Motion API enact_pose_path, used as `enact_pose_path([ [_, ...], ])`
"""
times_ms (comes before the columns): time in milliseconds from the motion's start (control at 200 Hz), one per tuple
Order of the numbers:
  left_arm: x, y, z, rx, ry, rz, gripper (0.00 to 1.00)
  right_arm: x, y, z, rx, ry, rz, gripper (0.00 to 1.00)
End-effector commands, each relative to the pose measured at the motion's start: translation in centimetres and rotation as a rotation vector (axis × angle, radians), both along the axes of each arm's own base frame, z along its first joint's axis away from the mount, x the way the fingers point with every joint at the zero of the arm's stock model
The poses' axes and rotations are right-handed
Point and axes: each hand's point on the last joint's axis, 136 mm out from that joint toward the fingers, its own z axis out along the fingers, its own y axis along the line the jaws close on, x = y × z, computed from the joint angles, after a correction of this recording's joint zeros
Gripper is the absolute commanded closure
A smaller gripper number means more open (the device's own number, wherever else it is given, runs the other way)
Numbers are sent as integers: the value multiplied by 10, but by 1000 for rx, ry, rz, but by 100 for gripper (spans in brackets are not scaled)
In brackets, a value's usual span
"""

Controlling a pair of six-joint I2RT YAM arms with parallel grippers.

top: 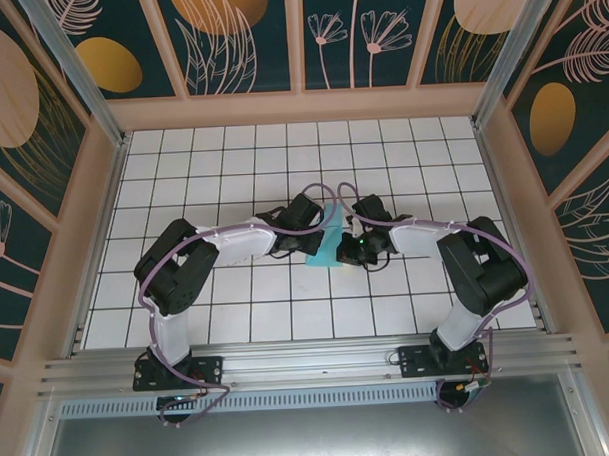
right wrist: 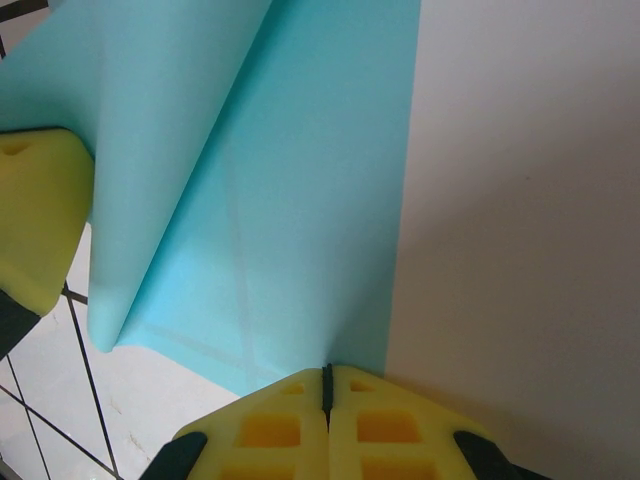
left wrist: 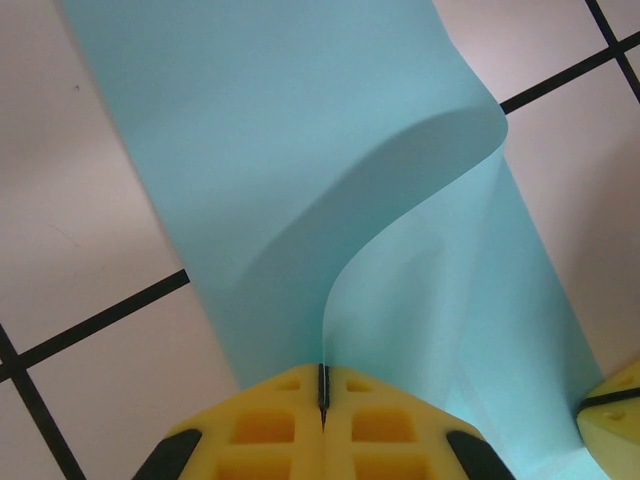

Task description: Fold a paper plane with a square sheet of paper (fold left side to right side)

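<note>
Left wrist: left claw (left wrist: 322,388) tight on curled paper sheet (left wrist: 300,150).

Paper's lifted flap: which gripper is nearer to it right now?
Left. The left gripper has its jaws shut on the edge of the flap. The right gripper, jaws shut, sits at the edge of the sheet's flat part, beside the flap.

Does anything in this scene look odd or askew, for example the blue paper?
Yes. The square sheet of paper does not lie flat. Its upper flap bulges in a loose curl above the lower layer, and the flap's edge is pinched in the left claw. The bend is rounded, not pressed. Nothing looks torn.
</note>
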Motion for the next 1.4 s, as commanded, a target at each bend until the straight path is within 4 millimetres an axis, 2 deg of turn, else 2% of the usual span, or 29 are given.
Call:
enact_pose_path([
  [0,7,-4,-2,-3,-11,-16,96,-10,-7,-14,-65,45,19,100],
  [415,4,-1,-12,18,5,-21,96,-7,-3,-9,-41,29,24,100],
  [641,-1,2,-23,35,27,-32,97,10,6,31,125,-66,-6,100],
  [791,-2,1,-23,31,30,-36,97,25,4,47,197,-118,-52,100],
  [941,-2,0,-23,29,35,-38,97,49,15,63,301,-172,-83,100],
  [1081,-3,2,-23,32,32,-35,97,66,22,58,297,-174,-88,100],
  [1396,-3,0,-21,23,33,-36,97,78,38,38,279,-143,-70,100],
])
